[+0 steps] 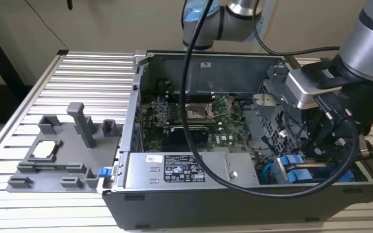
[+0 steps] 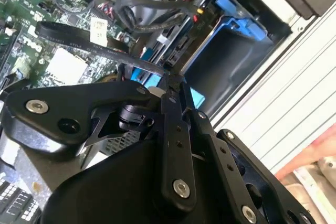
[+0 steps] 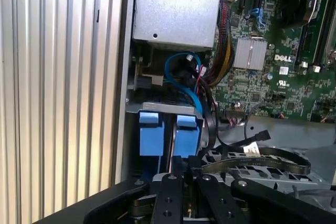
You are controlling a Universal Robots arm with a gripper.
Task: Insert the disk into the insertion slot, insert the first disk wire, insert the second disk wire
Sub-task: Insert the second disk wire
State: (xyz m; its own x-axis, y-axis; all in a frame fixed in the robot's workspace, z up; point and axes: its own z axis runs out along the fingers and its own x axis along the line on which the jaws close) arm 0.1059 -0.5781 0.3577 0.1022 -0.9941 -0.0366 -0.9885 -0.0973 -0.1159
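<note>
- Black-and-white sticker (image 1: 183, 171) on the grey metal box (image 1: 232, 167), near side of the case: fine print, too small to make out.
- White tag (image 2: 98, 29) on a black flat cable (image 2: 68, 36): marks unreadable.
- Green board (image 3: 273, 85): short white logo (image 3: 283, 57) and tiny markings.

We see an open computer case (image 1: 173, 204) resting on a ribbed metal tabletop (image 1: 63, 87). Inside it lies a green motherboard (image 1: 193, 121) with a square silver processor socket (image 1: 199, 111), and a grey metal box (image 1: 186, 170) with a black-and-white sticker sits along the case's near wall. On the exterior view's left stands a grey plastic fixture (image 1: 63, 150) holding a small pale chip (image 1: 46, 149).
</note>
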